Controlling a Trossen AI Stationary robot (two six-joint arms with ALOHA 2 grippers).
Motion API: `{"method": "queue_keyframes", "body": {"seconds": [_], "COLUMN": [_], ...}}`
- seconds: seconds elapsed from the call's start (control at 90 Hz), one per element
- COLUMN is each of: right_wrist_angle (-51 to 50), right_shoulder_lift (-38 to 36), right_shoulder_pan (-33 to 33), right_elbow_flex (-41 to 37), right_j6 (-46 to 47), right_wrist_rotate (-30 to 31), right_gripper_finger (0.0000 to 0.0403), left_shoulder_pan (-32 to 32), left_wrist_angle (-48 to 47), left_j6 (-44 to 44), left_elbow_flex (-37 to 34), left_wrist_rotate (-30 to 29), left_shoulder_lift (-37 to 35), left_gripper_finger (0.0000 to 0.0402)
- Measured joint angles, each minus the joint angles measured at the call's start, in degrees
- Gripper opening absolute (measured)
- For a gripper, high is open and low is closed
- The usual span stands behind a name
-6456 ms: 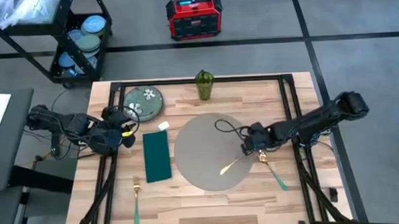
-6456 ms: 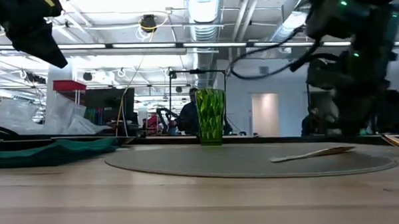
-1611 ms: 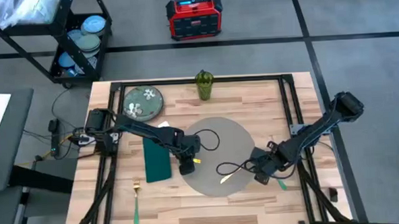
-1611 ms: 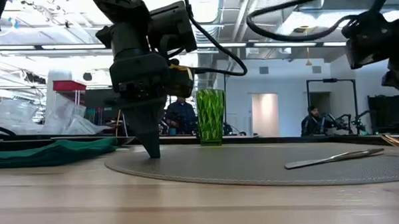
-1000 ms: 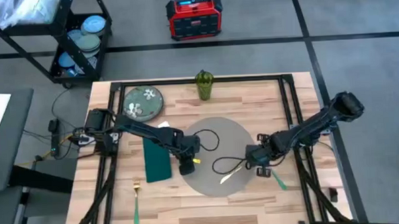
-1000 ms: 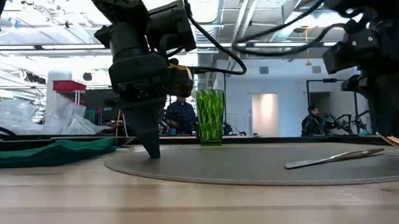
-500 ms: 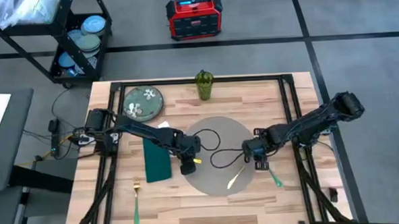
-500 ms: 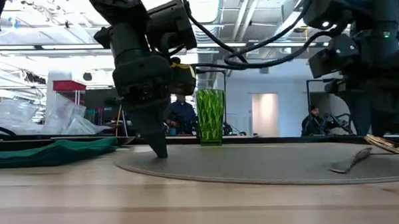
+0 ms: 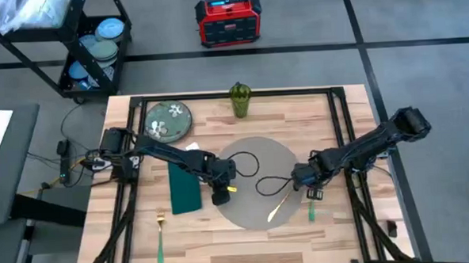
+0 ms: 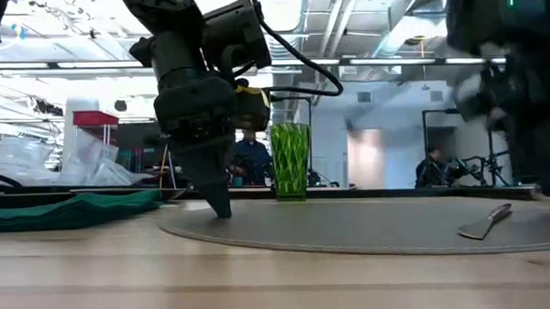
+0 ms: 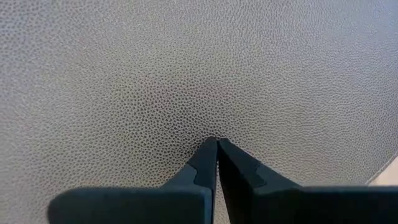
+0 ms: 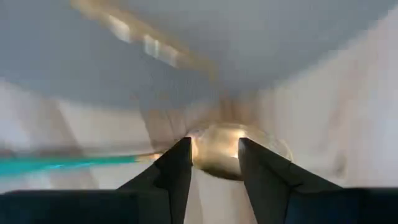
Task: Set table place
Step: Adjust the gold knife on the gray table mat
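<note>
Your left tool (image 9: 219, 198) is pressing down on the grey placemat (image 9: 247, 159), near its edge on the teal napkin's (image 9: 184, 184) side. The left wrist view shows its fingers (image 11: 208, 163) closed tip to tip with nothing between them, bearing on the pebbled surface. You are probably using it as a pin, so the mat does not slide while the other arm is working on the far side.

Your right tool (image 9: 306, 184) is hovering low at the opposite edge of the placemat, over the spot where the mat meets the wooden tabletop (image 9: 313, 112). In the right wrist view its fingers (image 12: 176, 168) are standing narrowly apart around the bowl of a gold spoon with a teal handle (image 12: 231, 152), which is lying on the wood just off the mat; whether they are actually gripping it, you cannot tell, since that picture is smeared by motion.

A gold knife (image 9: 278, 206) is lying slanted on the mat near that same edge, not yet straightened. The fork (image 9: 160, 234) is sitting on the tabletop beyond the napkin, the green glass (image 9: 239, 99) is standing upright past the mat's far side, and the floral plate (image 9: 169, 120) is waiting well apart in the corner, not yet on the mat.

The setting looks only partly done, with the plate and cutlery yet to be arranged.
</note>
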Motion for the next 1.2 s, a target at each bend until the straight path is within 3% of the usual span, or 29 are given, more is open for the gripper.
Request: {"method": "queue_keyframes", "body": {"seconds": [0.233,0.5,1.2], "right_wrist_angle": [4.63,5.62,11.8], "right_shoulder_lift": [-1.05,5.45,6.47], "right_shoulder_pan": [-0.8,-4.84,0.11], "right_elbow_flex": [3.38,1.88,-0.97], "right_j6": [-12.84,-28.88,-35.21], "right_wrist_rotate": [4.53,-5.6,-7.27], "right_gripper_finger": [0.012,0.012,0.012], "left_shoulder_pan": [0.0,0.02,0.02], "left_wrist_angle": [0.13,0.28,0.39], "left_j6": [0.38,0.61,2.13], "left_elbow_flex": [0.0,0.0,0.0], "left_wrist_rotate": [-0.19,-2.98,-3.38], "left_shoulder_lift": [0.0,0.02,0.0], "left_gripper_finger": [0.0,0.0,0.0]}}
